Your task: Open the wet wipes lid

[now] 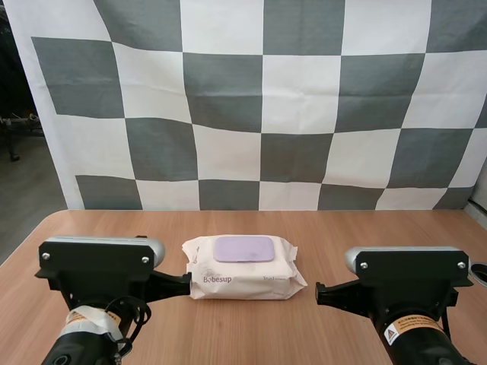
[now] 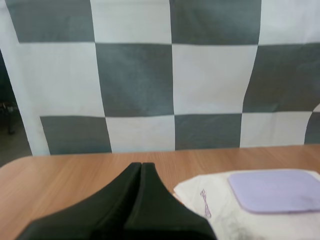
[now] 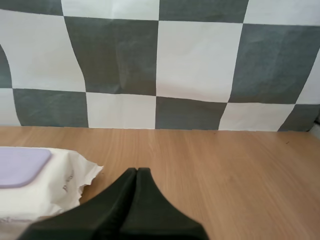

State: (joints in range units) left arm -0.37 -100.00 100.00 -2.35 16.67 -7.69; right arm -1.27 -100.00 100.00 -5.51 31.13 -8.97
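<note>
**A:** Between the left gripper (image 2: 141, 165) and the right gripper (image 3: 136, 170), the wet wipes pack (image 1: 251, 283) is laid flat on the table (image 1: 342, 236), purple lid (image 1: 243, 249) closed, facing up.

**B:** yep, confirmed. Both sets of fingers are pressed together on nothing. The pack's end is found well clear of the left tips, the right tips set a bit apart.

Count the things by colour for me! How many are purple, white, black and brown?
Purple: 1, the lid
White: 1, the wet wipes pack
Black: 2, the left tool and the right tool, both closed
Brown: 1, the table
Total: 5
</note>
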